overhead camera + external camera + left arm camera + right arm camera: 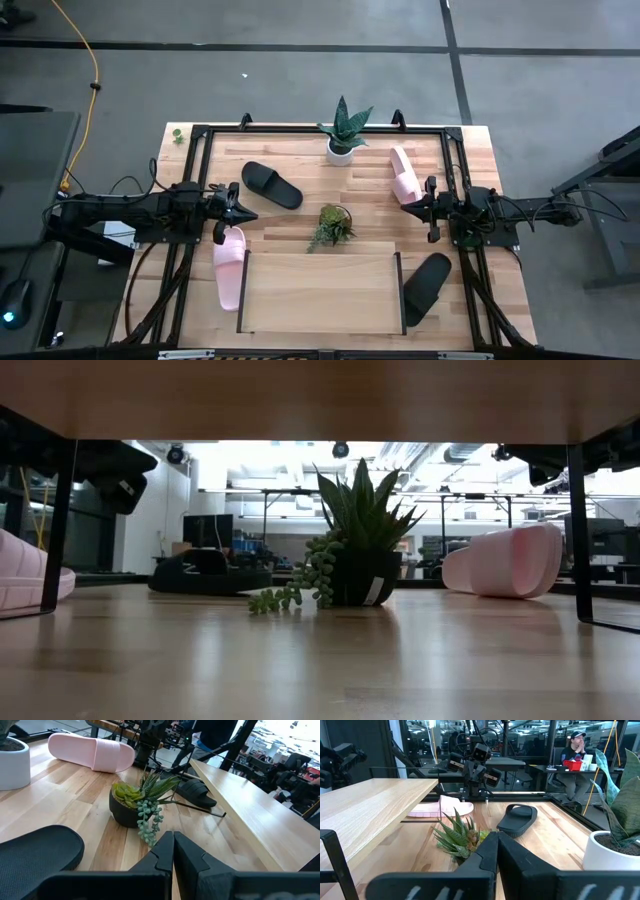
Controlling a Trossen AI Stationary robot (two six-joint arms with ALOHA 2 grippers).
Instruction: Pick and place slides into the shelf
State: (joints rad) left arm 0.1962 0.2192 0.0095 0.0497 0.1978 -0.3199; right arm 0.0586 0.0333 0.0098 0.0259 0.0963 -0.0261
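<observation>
just beside left gripper [243, 212] – pink slide [229, 265], black slide [271, 185]

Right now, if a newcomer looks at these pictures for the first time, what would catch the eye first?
Probably the four slides scattered on the table around the shelf, none on it: a pink slide at its left end, a black slide at its right end, another black slide and another pink slide farther back. Two potted plants stand mid-table. The left gripper and right gripper are shut at the sides, empty.
</observation>
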